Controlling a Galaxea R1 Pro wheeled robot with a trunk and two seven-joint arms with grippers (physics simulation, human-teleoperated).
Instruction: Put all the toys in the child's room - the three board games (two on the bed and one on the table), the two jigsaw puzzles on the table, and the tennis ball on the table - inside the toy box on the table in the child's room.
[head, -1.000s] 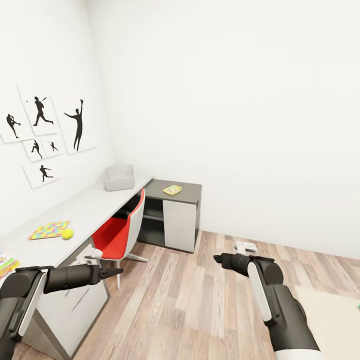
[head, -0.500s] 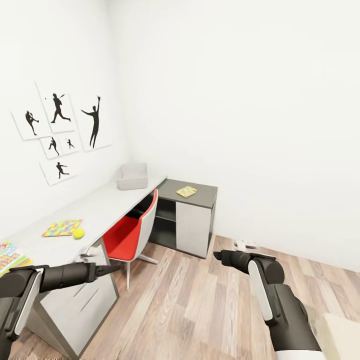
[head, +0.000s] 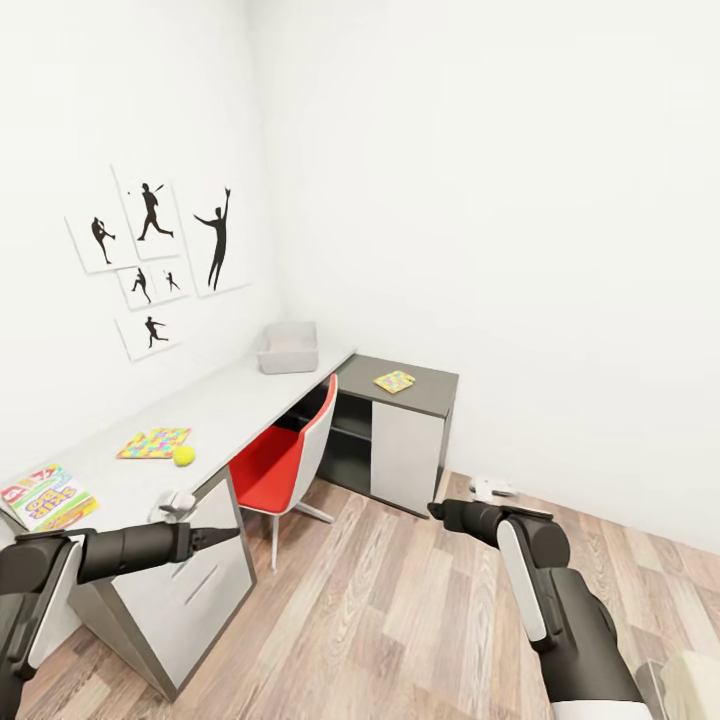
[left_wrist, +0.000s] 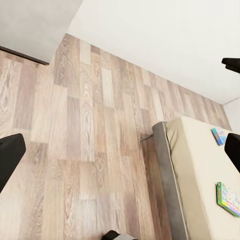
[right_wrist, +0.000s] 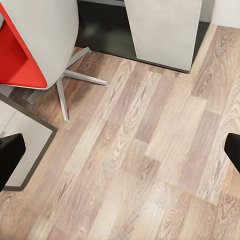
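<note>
A: What gets cut off in the head view?
B: The board game (head: 48, 497) on the table (head: 230, 405) sits close to the picture's left edge, and its lettering is too small to read. The bed (head: 692, 683) shows just a corner at the lower right.

A: And from the wrists?
B: In the left wrist view the yellow-green game (left_wrist: 229, 198) is clipped by the frame, and the blue game (left_wrist: 218, 135) is too small to make out. Each wrist view shows its fingers (left_wrist: 10, 156) (right_wrist: 10, 156) only as dark tips at the sides, so the gripper gap can't be judged there.

A: The box (head: 288, 348)?
B: Its inside is hidden behind its walls.
</note>
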